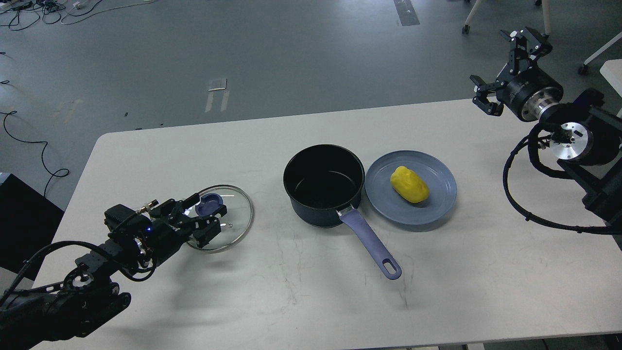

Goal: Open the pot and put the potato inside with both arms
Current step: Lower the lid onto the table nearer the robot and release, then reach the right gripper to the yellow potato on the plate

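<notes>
The left tool (206, 218) sits low over the glass lid (233, 214), its fingers spread around the blue knob (210, 203); whether they touch the knob I cannot tell. The lid lies flat on the white table (291, 301), well to the left of the pot (324, 185), so the opening step looks done: the dark navy saucepan stands uncovered, its black inside bare, its lavender-blue handle (371, 245) pointing toward the near edge. The right tool (505, 63) hangs high above the table's far right corner, fingers splayed wide and holding nothing, well apart from everything on the table. Just right of the pot, nearly touching its wall, is a blue-grey plate (437, 204), and the yellow potato (409, 184) rests on it, untouched. What is left, by my reading, is the second half: the right arm must come down, grasp the potato and drop it into the pot.
</notes>
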`<state>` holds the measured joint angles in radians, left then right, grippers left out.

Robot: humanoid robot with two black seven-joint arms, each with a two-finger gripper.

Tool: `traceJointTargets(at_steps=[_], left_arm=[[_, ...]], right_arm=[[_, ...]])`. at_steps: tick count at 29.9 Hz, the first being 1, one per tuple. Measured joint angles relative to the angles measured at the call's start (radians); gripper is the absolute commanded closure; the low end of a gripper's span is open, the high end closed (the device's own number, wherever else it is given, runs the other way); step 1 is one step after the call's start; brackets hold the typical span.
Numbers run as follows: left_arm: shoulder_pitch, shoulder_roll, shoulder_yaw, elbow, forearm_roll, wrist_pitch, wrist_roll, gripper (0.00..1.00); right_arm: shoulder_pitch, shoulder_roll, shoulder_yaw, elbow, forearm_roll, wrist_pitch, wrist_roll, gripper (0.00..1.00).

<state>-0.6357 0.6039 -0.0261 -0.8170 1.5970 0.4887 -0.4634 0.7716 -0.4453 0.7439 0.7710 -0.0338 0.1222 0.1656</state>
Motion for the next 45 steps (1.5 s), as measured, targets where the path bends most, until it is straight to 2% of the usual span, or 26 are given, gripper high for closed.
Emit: traceJointTargets(at_steps=[6,12,17,24,26,31,34,37,40,43,45], left_arm=[[0.001,-0.001,-0.002,-0.006,-0.023,0.000,-0.006,0.02],[-0.024,0.036,-0.015,-0.063,-0.180,0.000,-0.025,0.02],[-0.162,0.124,-0.016,-0.159,-0.362,0.000,-0.025,0.02],[-0.396,0.145,-0.020,-0.178,-0.530,-0.004,-0.025,0.02],[-0.451,0.131,-0.028,-0.177,-0.608,-0.054,-0.025,0.02],[-0.537,0.079,-0.129,-0.167,-0.992,-0.410,-0.025,0.02],[-0.536,0.051,-0.191,-0.163,-1.182,-0.575,-0.019,0.02],[-0.519,0.016,-0.210,-0.164,-1.287,-0.657,0.026,0.02],[-0.508,-0.022,-0.217,-0.151,-1.342,-0.706,0.044,0.02],[-0.496,-0.075,-0.243,-0.111,-1.408,-0.722,0.055,0.02],[-0.473,-0.099,-0.274,-0.089,-1.448,-0.727,0.082,0.02]], right_arm=[[0.000,-0.007,0.000,-0.004,0.000,0.004,0.000,0.00],[0.000,-0.014,0.001,0.000,0.000,0.008,0.000,0.00],[0.012,-0.015,-0.006,0.006,0.000,0.010,0.001,0.00],[0.046,-0.013,-0.032,0.012,-0.012,0.013,0.002,0.00],[0.063,-0.012,-0.057,0.014,-0.015,0.013,0.005,0.00],[0.136,-0.016,-0.161,0.020,-0.019,0.013,0.012,0.00],[0.171,-0.018,-0.225,0.026,-0.046,0.013,0.019,0.00],[0.194,-0.022,-0.283,0.059,-0.152,0.015,0.050,0.00],[0.207,-0.047,-0.332,0.091,-0.381,0.015,0.115,0.00],[0.211,-0.058,-0.365,0.099,-0.589,0.015,0.167,0.00],[0.211,-0.059,-0.380,0.100,-0.687,0.014,0.182,0.00]])
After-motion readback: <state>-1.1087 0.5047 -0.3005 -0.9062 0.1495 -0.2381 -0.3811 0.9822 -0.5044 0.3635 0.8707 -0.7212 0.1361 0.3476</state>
